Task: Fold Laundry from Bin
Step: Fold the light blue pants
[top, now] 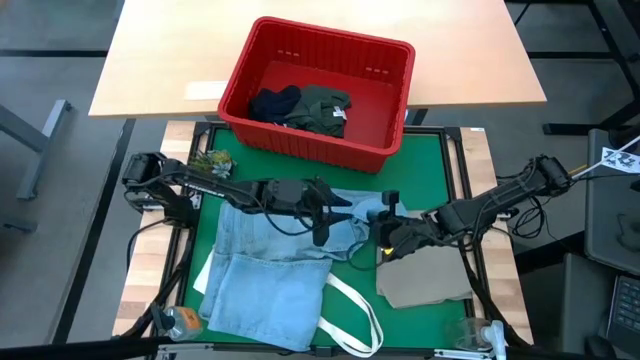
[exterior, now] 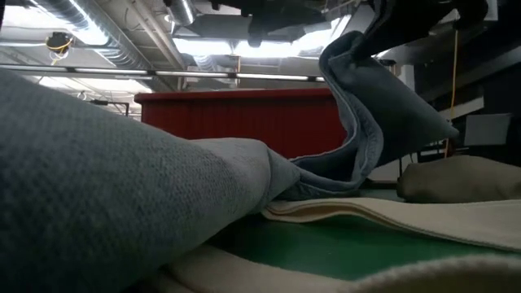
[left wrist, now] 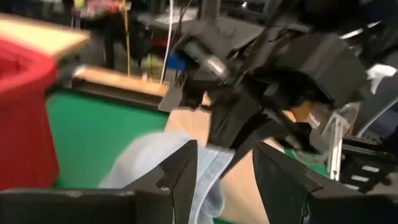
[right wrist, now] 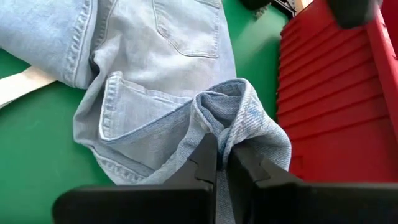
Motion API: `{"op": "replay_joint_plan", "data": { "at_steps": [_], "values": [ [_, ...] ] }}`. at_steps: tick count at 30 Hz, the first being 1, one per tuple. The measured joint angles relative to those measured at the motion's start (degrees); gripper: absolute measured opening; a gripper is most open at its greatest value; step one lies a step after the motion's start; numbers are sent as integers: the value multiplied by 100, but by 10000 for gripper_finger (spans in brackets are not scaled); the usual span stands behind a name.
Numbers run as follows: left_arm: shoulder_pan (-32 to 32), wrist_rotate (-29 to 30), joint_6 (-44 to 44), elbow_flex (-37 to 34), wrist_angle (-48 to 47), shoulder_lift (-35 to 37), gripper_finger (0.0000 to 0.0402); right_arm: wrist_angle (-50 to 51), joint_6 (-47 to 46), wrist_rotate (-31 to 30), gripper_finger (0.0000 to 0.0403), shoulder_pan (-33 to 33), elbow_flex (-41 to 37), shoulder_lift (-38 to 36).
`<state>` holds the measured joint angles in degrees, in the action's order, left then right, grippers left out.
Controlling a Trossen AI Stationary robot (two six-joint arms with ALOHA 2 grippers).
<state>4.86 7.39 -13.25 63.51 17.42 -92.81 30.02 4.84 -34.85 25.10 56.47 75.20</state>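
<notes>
Denim jeans [right wrist: 155, 81] — soft, bunched | right claw [right wrist: 222, 163] pinching leg hem | left claw [left wrist: 227, 171] open — empty

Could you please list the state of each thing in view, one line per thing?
Jeans: spread on the mat, one edge lifted.
Right gripper: shut on the jeans' lifted fold.
Left gripper: open, over the jeans, holding nothing.
Beige cloth: folded, lying flat on the mat.
Bin: upright, still holding dark garments.
Tote bag: partly under the jeans, straps showing.
</notes>
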Motion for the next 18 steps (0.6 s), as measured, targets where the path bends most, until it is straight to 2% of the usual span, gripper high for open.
{"op": "replay_joint_plan", "data": {
  "at_steps": [4, 10, 13, 18],
  "values": [
    [98, 64, 301, 4, 363, -116, 149, 94, 2, 146, 14, 0, 0, -2],
    [177, 65, 170, -7, 459, -410, 172, 941, -622, 1093, 15, 0, 81, -22],
    [190, 61, 48, -7, 900, -644, 200, 1746, -997, 1324, 15, 6, 329, -22],
    [188, 92, 54, -7, 2168, -1182, 234, 2731, -1198, 1549, 16, 2, 844, -27]
  ]
}}
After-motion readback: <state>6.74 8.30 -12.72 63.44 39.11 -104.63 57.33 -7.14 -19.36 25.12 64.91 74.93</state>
